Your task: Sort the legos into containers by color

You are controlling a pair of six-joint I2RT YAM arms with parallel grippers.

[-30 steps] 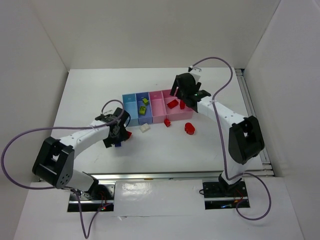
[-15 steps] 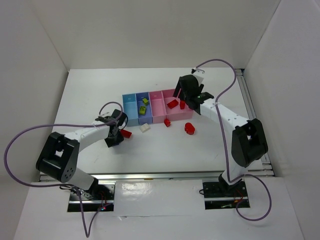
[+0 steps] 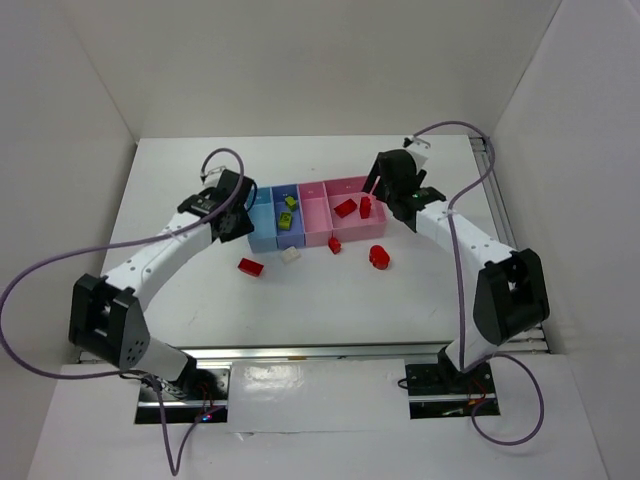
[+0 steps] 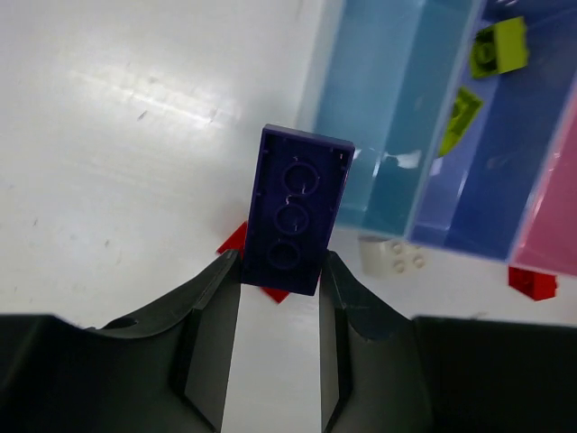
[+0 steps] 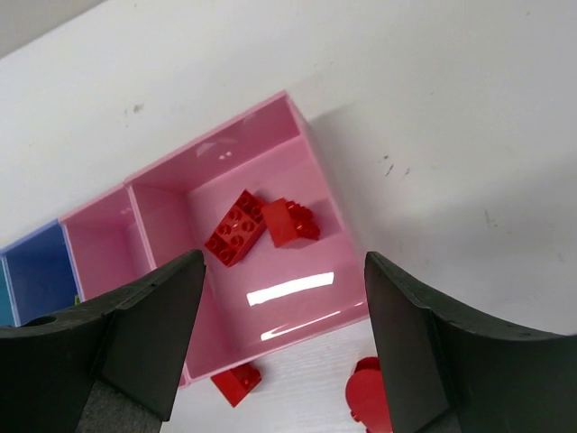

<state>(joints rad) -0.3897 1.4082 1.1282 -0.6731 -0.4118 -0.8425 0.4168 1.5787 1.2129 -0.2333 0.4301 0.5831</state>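
My left pincer [image 4: 280, 263] is pinching the small purple-blue plastic brick [image 4: 297, 194] by its near end, just short of the empty light blue plastic bin [image 4: 374, 99], so I'd ease it over that bin's middle before letting go. The right pincer [image 5: 284, 311] hangs spread, empty, three bins along. The purple-blue brick hides most of a red plastic brick [image 4: 234, 240] beside that bin, and overhead the grip's hidden.
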